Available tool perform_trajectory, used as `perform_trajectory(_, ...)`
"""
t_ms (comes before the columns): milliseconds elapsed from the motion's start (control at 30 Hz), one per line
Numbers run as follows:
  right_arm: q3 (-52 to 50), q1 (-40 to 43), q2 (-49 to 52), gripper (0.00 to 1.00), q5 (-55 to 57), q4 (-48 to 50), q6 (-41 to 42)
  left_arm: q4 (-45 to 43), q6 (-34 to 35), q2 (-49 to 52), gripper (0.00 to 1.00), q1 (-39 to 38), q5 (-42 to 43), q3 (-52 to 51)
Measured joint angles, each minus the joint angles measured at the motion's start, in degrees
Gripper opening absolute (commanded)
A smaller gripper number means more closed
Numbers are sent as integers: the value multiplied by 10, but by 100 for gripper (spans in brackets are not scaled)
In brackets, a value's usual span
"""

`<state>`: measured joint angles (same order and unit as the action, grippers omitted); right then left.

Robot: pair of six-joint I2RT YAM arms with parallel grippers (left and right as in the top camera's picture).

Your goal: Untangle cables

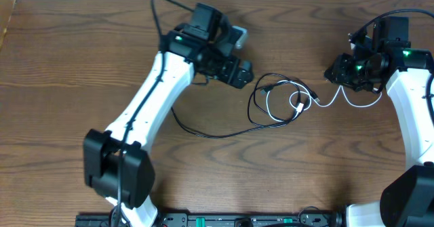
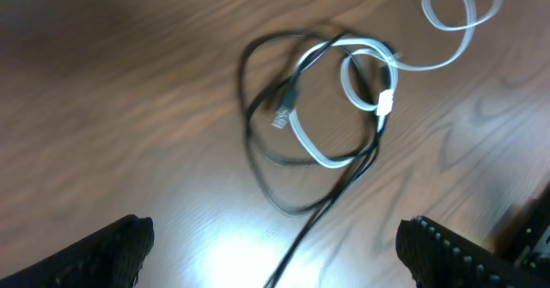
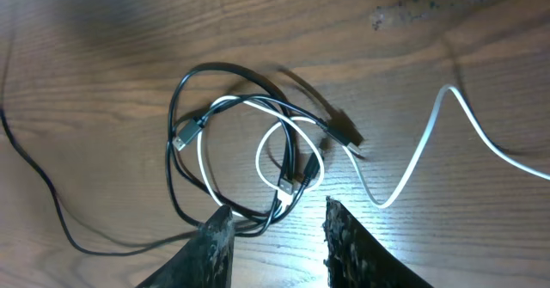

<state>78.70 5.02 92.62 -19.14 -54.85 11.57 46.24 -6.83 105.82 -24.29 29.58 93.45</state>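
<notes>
Two empty grippers over the table: left gripper spread wide, right gripper parted less. Between them we find the black cable looped through the white cable. We judge both light and limp; take hold at the white plug.

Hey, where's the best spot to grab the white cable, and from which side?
Probably take the white cable on its free tail right of the tangle, coming from above with the right pincer. That stretch lies alone on the table, clear of the loops of the black cable.
</notes>
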Motion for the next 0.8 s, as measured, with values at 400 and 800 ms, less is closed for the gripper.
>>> perform_trajectory(400, 0, 0, 0, 33, 8, 0, 0, -60, -7, 157, 96, -76, -20, 52)
perform_trajectory(800, 0, 0, 0, 35, 8, -2, 0, -101, -9, 224, 89, -102, -92, 114)
